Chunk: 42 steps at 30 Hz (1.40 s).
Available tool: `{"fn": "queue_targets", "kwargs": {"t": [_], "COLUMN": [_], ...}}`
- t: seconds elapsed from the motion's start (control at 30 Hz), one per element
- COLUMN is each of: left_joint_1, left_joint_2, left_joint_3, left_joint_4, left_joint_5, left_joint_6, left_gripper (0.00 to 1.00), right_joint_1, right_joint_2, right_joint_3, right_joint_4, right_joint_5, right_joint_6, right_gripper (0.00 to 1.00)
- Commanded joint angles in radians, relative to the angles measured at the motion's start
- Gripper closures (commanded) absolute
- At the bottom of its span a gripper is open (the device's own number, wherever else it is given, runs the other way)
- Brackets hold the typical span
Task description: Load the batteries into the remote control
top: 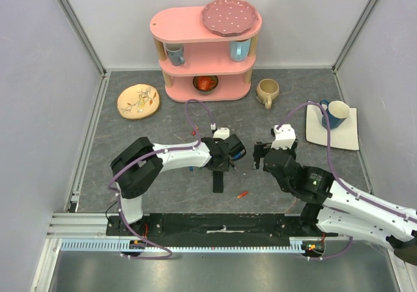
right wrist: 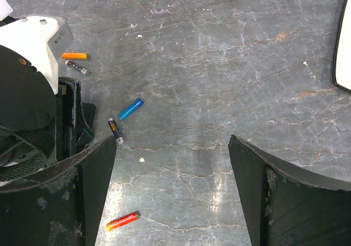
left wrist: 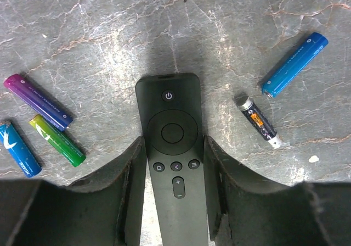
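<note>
The black remote control point(left wrist: 174, 163) lies button side up between the fingers of my left gripper point(left wrist: 174, 141), which is shut on its sides; in the top view the remote point(top: 218, 182) sticks out toward the near edge below the left gripper point(top: 220, 167). Around it on the table lie a purple battery point(left wrist: 37, 101), a green one point(left wrist: 57, 140), two blue ones point(left wrist: 19, 156) point(left wrist: 295, 64) and a black-and-orange one point(left wrist: 261, 122). A red battery point(right wrist: 122, 221) point(top: 242, 193) lies apart, near my right gripper point(right wrist: 173, 147), which is open and empty above bare table.
A pink three-level shelf point(top: 205, 51) with a purple plate point(top: 229, 16), cups and a bowl stands at the back. A yellow plate point(top: 138, 101) lies back left, a beige mug point(top: 267, 92) back centre, and a blue mug point(top: 335, 113) on a white mat point(top: 344, 135) back right.
</note>
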Motion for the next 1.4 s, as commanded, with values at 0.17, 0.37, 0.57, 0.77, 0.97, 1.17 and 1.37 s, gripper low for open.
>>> {"fn": "queue_targets", "kwargs": {"t": [0.17, 0.37, 0.57, 0.77, 0.97, 1.17, 1.37], "left_joint_1": [-0.001, 0.044, 0.311, 0.4, 0.416, 0.439, 0.459], "left_joint_2": [-0.219, -0.53, -0.878, -1.064, -1.124, -1.063, -1.026], "left_joint_3": [-0.043, -0.227, -0.541, -0.732, -0.793, -0.808, -0.796], "left_joint_4": [0.056, 0.261, 0.749, 1.131, 1.375, 1.578, 1.612], "left_joint_5": [-0.05, 0.043, 0.537, 0.667, 0.755, 0.835, 0.869], "left_joint_6": [0.014, 0.108, 0.097, 0.093, 0.028, -0.076, -0.117], "left_gripper": [0.98, 0.98, 0.98, 0.98, 0.98, 0.98, 0.98], "right_joint_1": [-0.005, -0.031, -0.046, -0.061, -0.083, -0.095, -0.095], "right_joint_2": [-0.024, 0.008, 0.016, -0.089, -0.077, -0.003, 0.031], "right_joint_3": [0.046, 0.107, 0.119, 0.001, -0.089, -0.115, -0.122], "right_joint_4": [-0.014, -0.041, 0.109, 0.399, 0.701, 0.909, 0.975], "right_joint_5": [0.005, -0.01, -0.251, -0.521, -0.743, -0.903, -0.957], "right_joint_6": [0.002, 0.052, 0.0, 0.046, 0.131, 0.177, 0.155], "right_gripper": [0.09, 0.1, 0.05, 0.04, 0.03, 0.03, 0.06]}}
